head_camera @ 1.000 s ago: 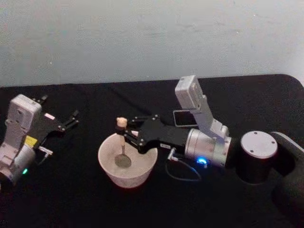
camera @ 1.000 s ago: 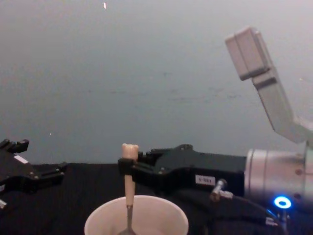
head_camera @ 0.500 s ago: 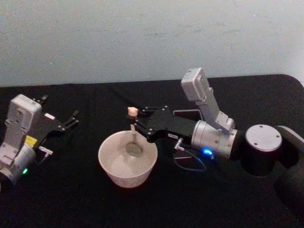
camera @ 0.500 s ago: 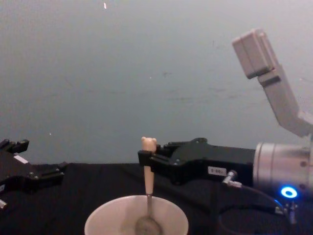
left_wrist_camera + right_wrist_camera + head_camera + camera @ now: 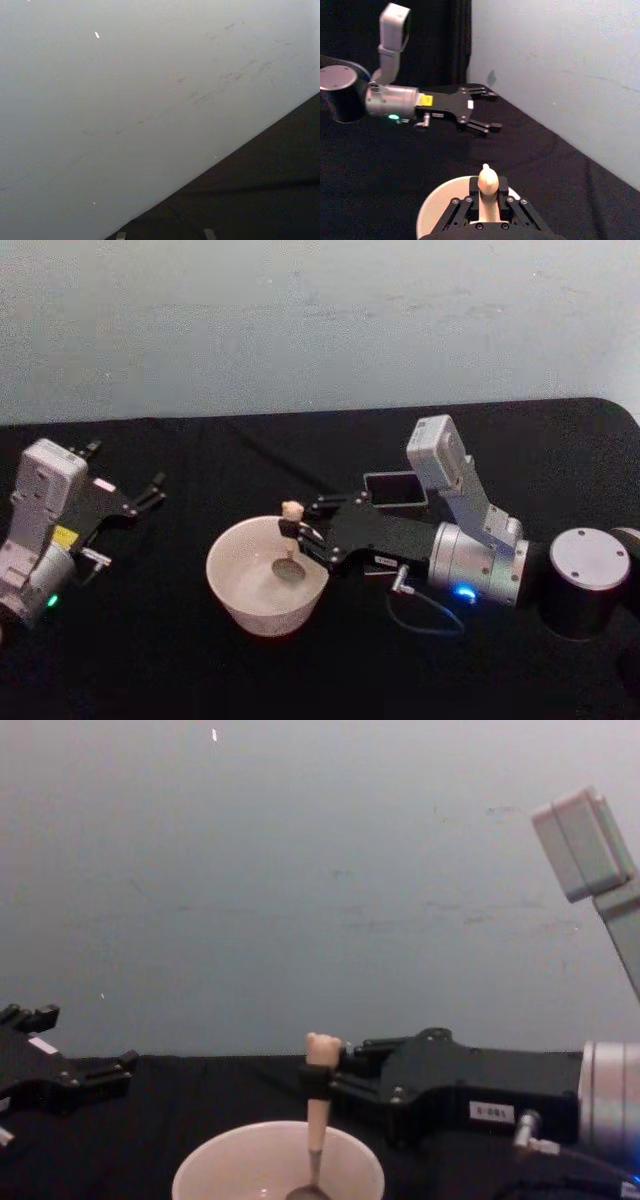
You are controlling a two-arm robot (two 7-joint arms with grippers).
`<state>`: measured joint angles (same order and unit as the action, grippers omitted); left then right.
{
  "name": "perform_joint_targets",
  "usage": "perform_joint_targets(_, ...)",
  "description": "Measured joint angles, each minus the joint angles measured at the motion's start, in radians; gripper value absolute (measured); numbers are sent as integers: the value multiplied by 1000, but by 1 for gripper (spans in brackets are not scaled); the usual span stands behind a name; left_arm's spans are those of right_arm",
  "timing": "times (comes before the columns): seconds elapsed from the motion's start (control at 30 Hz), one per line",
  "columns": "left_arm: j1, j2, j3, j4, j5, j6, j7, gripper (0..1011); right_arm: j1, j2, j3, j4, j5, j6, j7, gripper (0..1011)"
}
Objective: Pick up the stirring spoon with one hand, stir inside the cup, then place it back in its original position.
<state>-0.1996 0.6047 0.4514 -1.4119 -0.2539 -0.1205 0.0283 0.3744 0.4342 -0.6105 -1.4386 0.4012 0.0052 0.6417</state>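
Shifted rightward — right end effector (image 5: 293, 529) clamps stirring spoon (image 5: 289, 552) in cup (image 5: 228, 543); label (image 5: 490, 1111) unreadable.

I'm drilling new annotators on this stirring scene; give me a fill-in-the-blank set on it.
The right gripper is shut on the stirring spoon at its ____.
The spoon's bowl sits ____ the cup.
The left gripper, apart from the cup, has its fingers ____.
Missing: handle; inside; open.

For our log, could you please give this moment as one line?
stir; right gripper shut on spoon in cup; left gripper parked open
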Motion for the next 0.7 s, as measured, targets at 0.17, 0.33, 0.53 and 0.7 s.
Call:
perform_joint_targets(0.17, 0, 0, 0, 0, 0, 0, 0, 1002, -13, 8, -3, -29, 13, 7, 10, 207)
perform_joint_targets(0.33, 0, 0, 0, 0, 0, 0, 0, 1001, -15, 7, -5, -43, 25, 11, 12, 207)
perform_joint_targets(0.53, 0, 0, 0, 0, 0, 0, 0, 1001, -7, -6, -10, -41, 34, 15, 8, 205)
perform_joint_targets(0.7, 0, 0, 0, 0, 0, 0, 0, 1001, 6, -23, -8, -27, 39, 19, -9, 205)
